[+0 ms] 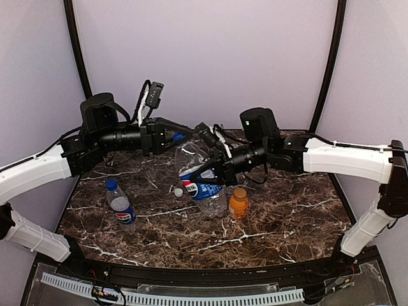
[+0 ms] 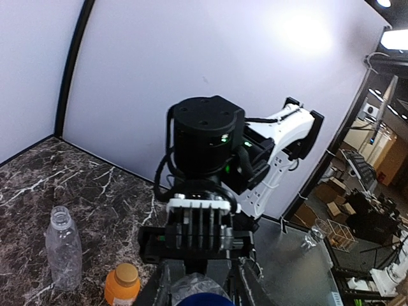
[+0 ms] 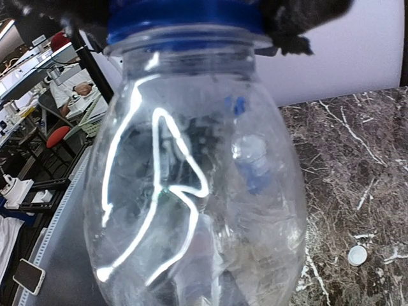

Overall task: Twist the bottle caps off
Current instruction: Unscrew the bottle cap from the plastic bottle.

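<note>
A dark marble table (image 1: 287,217) veined white stands against lavender walls (image 1: 210,57). The wrist views show a workshop with desks and boxes beyond it.

A clear bottle (image 1: 191,156) with a blue label hangs tilted over mid-table and looks empty. The right gripper (image 1: 213,171) is clamped on its body, and the left gripper (image 1: 173,135) is closed on its blue cap (image 3: 185,16).

An open clear bottle (image 2: 62,248) stands just beside a capped orange bottle (image 1: 238,204). A white cap (image 1: 178,191) lies loose nearby. Well apart, at the left, is a blue-capped Pepsi bottle (image 1: 119,203).
</note>
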Robot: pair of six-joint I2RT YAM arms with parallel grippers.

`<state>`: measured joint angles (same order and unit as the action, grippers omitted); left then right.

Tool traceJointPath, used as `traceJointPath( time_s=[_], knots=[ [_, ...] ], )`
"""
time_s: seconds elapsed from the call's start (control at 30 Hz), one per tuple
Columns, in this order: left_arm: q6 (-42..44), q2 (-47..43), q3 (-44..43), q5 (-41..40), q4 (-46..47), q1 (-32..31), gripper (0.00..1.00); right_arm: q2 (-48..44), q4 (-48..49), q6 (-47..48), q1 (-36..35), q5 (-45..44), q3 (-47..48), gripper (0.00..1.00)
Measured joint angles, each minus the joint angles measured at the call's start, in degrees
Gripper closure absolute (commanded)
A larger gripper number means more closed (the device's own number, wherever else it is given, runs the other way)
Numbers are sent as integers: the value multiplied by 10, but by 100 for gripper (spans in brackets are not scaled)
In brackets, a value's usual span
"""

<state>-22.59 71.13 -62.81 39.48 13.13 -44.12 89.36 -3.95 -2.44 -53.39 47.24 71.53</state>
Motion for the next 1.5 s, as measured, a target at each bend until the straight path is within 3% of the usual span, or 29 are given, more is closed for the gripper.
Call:
traceJointPath(
  time_s=[0.17, 0.37, 0.63, 0.83, 0.97, 1.17, 1.5],
  knots=[
    [-24, -1, 0, -106, -18, -12, 78, -10, 0, 0, -2, -93, -9, 99],
    [-43, 11, 0, -207, -43, -27, 62, -16, 19, 0, -7, -191, -37, 99],
    [-39, 13, 0, -220, -50, -21, 29, -30, 23, 7, 1, -213, -49, 100],
    [3, -3, 0, -176, -56, -20, 15, -43, 25, 22, 3, -159, -52, 100],
    [36, -21, 0, -121, -61, -17, 14, -43, 22, 33, 4, -96, -52, 99],
    [74, -37, 0, -11, -59, -14, 21, -40, 7, 41, 5, 17, -48, 98],
    [78, 6, -6, 88, -19, -14, 47, -12, -5, 41, 5, 101, -26, 98]
  ],
)
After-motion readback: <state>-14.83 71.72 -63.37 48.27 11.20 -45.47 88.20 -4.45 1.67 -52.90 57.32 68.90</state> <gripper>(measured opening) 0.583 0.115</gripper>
